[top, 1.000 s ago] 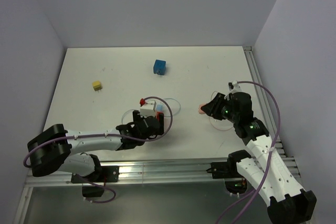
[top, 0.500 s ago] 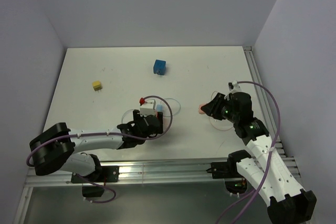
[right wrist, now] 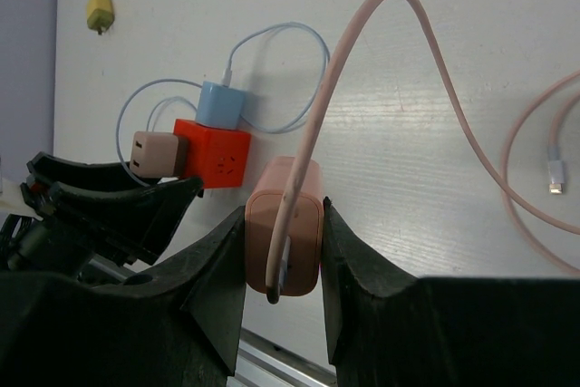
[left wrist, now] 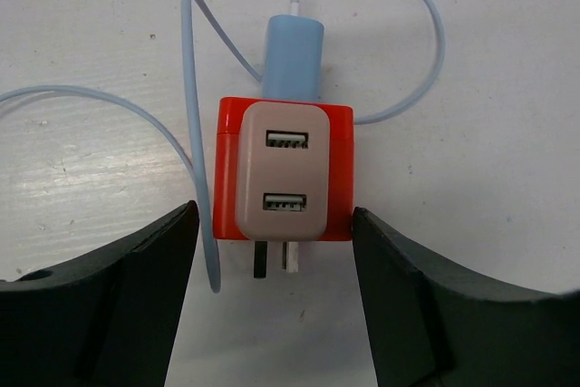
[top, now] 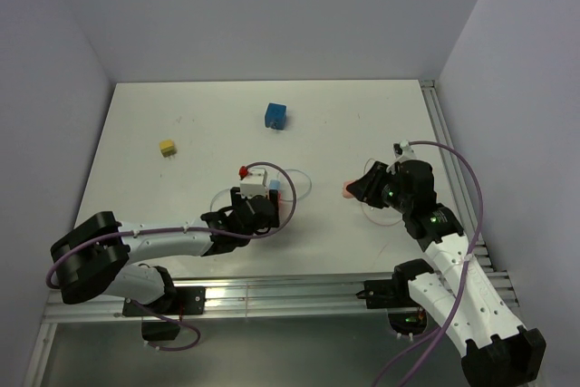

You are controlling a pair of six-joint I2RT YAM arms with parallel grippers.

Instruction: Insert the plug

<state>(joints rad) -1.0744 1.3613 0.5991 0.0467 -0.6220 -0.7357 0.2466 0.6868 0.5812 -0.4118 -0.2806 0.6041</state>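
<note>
Brackets the red socket block (left wrist: 335,133) with the left pincer (left wrist: 274,233), fingers (left wrist: 136,287) spread to either side rather than clamped: one at or nearly at the block's right face, the other apart from its left face. Looks like a bid to steady the block on the white surface (top: 199,115) so that it cannot skid when pushed against. Bears two chargers, a beige one (left wrist: 276,174) on the face toward the wrist camera and a blue one (left wrist: 294,52) on the far face, with a pale blue cable (left wrist: 190,61) looping round. Pinches the task's pink plug (right wrist: 299,188) in the right pincer (right wrist: 283,224), pressed onto its two flanks, well apart from the block and off to the right in the overhead view, pink cable (right wrist: 362,24) arching away over the top. Points roughly toward the block, probably to line up with a free face. Leaves the insertion not yet begun; likely calls first for a firm hold on the block. Leaves a yellow plug (top: 167,147) and a blue cube (top: 275,115) lying farther back.
</note>
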